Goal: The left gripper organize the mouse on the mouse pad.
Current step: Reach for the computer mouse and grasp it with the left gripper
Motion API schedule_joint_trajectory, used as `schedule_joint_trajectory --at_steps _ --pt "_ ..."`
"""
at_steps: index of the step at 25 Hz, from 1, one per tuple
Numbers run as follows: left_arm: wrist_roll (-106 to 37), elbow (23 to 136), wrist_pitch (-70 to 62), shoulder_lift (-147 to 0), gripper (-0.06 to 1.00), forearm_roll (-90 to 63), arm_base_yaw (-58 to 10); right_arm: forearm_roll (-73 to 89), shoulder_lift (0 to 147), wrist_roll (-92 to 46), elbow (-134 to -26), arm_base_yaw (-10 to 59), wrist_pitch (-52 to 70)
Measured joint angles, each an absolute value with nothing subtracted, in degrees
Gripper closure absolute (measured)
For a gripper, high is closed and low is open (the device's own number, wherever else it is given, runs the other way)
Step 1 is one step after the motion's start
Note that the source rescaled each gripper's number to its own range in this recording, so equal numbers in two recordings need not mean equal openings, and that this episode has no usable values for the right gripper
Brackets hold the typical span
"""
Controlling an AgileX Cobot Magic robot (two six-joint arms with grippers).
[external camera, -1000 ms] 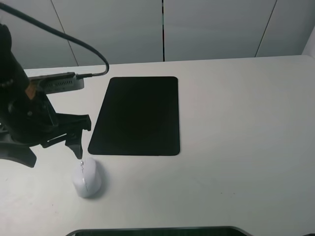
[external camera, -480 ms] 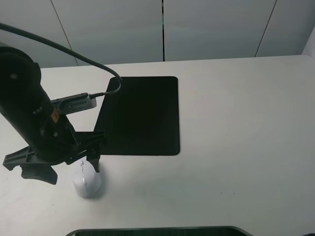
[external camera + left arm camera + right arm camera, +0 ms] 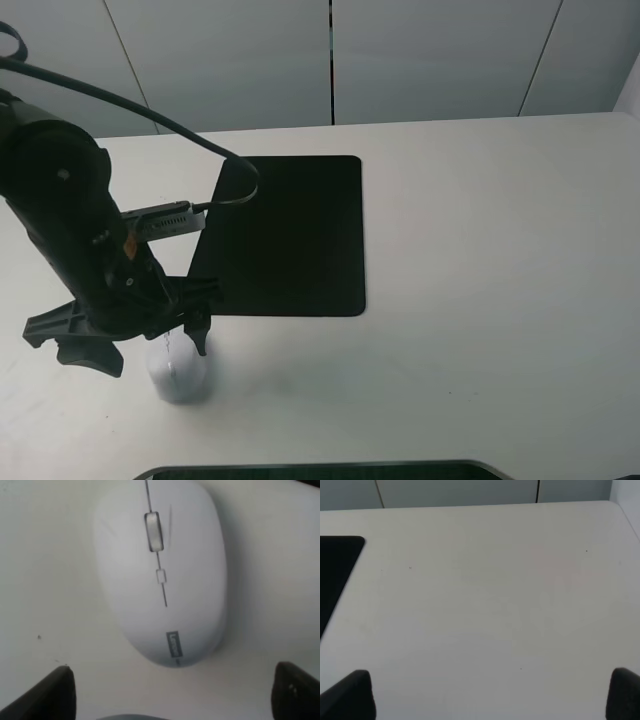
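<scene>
The white mouse [image 3: 180, 376] lies on the table just off the near left corner of the black mouse pad [image 3: 282, 235], apart from it. My left gripper [image 3: 142, 345] hangs right over the mouse and partly covers it. In the left wrist view the mouse [image 3: 160, 570] fills the picture, scroll wheel pointing away, and the left gripper [image 3: 172, 700] is open, its dark fingertips [image 3: 52, 692] wide apart on either side of the mouse's near end. The right gripper [image 3: 485, 695] is open over bare table, with a corner of the pad [image 3: 335, 565] in its view.
A black cable [image 3: 150, 105] arcs from the left arm over the pad's left edge. A dark object [image 3: 320, 470] runs along the table's front edge. Grey wall panels stand behind the table's far edge.
The left arm has come down, bringing its open gripper closer to the mouse. Mouse and pad have not moved.
</scene>
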State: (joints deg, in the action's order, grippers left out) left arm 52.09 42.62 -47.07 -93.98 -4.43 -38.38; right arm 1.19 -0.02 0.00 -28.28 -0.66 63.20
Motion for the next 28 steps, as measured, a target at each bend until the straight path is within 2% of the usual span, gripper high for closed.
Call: schedule_joint_trajectory --at_steps 28 --pt "51.02 42.62 -39.30 -102.62 -0.06 -1.75 -37.25 1.19 -0.02 0.00 -28.28 -0.66 63.20"
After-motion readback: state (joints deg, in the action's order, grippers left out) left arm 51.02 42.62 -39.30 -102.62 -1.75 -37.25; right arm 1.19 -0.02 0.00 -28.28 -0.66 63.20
